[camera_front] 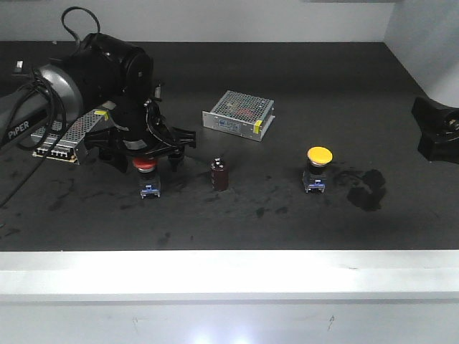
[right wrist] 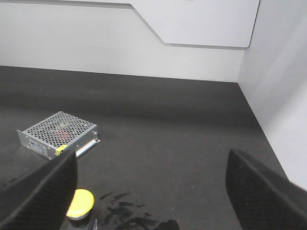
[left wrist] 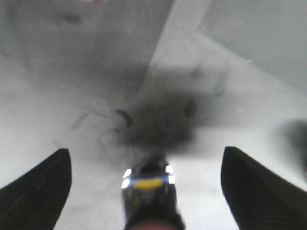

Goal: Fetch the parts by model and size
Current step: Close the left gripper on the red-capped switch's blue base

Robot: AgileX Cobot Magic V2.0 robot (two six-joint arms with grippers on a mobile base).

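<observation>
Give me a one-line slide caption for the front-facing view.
Left hand, open, straddles the red-capped push-button; the yellow-capped push-button stands free on the black table.

Non-task items on the black table (camera_front: 301, 72).
A silver perforated power supply box (camera_front: 239, 115) lies flat at centre, with a yellow label (camera_front: 257, 128) at its near-right corner. A dark cylindrical capacitor (camera_front: 220, 174) stands upright nearer than the box and apart from it. A second perforated box (camera_front: 70, 136) lies at the left, partly hidden. A dark glossy stain (camera_front: 366, 190) spreads over the right side of the surface. A white ledge (camera_front: 229, 276) runs along the near edge. White walls (right wrist: 120, 48) bound the far and right sides.
</observation>
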